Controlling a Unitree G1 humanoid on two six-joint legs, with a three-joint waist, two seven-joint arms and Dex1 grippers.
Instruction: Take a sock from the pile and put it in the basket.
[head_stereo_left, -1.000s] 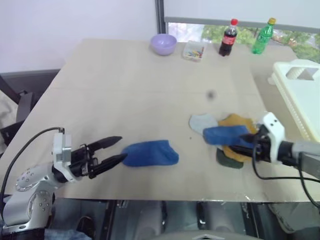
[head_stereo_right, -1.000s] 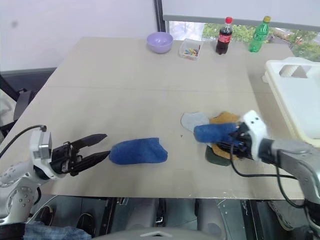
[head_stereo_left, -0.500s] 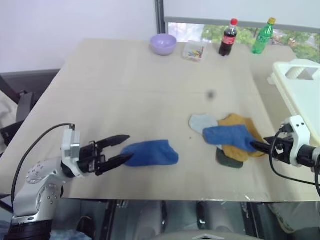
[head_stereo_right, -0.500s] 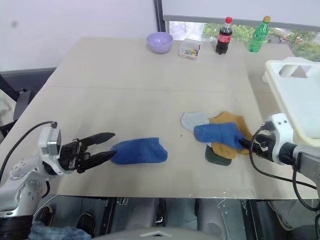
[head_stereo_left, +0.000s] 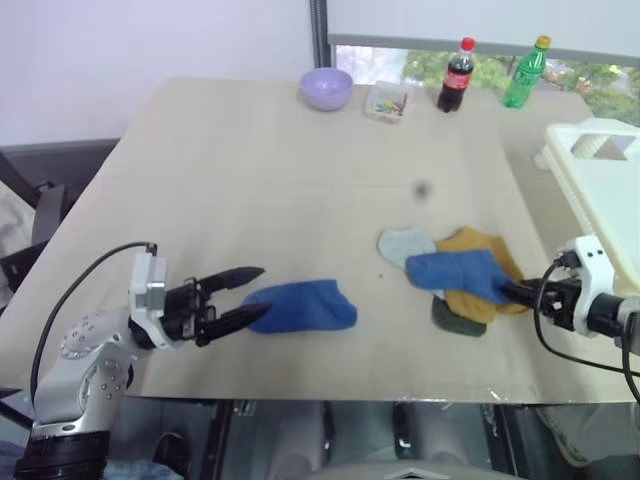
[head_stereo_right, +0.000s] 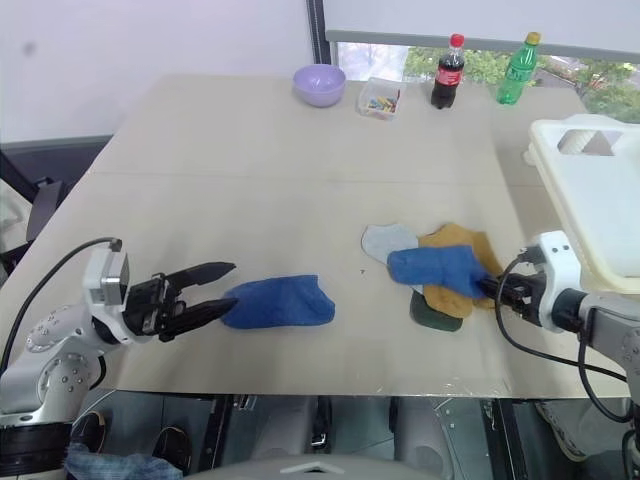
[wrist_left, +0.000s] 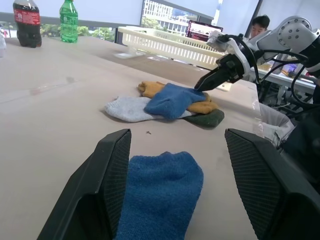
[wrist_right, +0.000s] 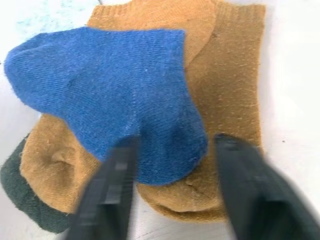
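No legible text — none anywhere

Blue, mustard, grey and dark green socks (head_stereo_left: 455, 280); cream basket (head_stereo_left: 605, 185); lilac bowl (head_stereo_left: 327, 88).

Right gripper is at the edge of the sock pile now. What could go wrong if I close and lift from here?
The right gripper straddles the heel of the top blue sock, which lies directly on the mustard socks; closing deep could pinch both layers and lift two. The grip is at the sock's very edge, so it might slip out on the way to the basket. The left gripper, open above the lone blue sock, could drag it if that arm dips.
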